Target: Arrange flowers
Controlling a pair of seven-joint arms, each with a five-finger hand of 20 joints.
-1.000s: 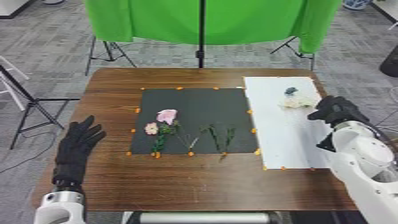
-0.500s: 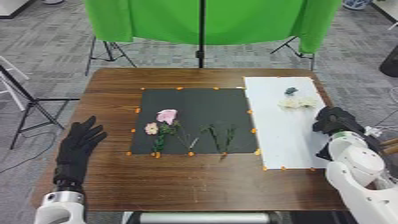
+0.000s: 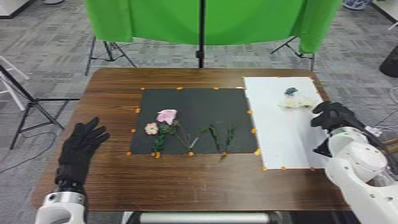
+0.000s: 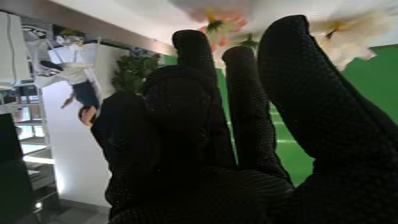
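Observation:
In the head view my right hand (image 3: 334, 117) is at the right edge of the white sheet (image 3: 289, 137), just beside and nearer than the cream flowers (image 3: 298, 102). A small dark blue-green flower (image 3: 290, 91) lies beyond them. On the black sheet (image 3: 209, 105) lie a pink flower (image 3: 166, 116), a pale pink blossom (image 3: 151, 128) and green stems (image 3: 213, 136). My left hand (image 3: 78, 150) is held open above the table's left side. The right wrist view has my right hand (image 4: 204, 190) with loosely bent, relaxed fingers and nothing held, near pinkish blossoms (image 4: 222, 30) and a cream flower (image 4: 351, 35).
Orange tabs (image 3: 251, 131) line the edges of both sheets on the brown table (image 3: 178, 185). A green cloth (image 3: 151, 22) on a black stand hangs behind the table's far edge.
My right hand first drew back from beside the cream flowers, then came slightly forward again. My left hand has shifted a little to the right. The flowers on the black sheet have not moved.

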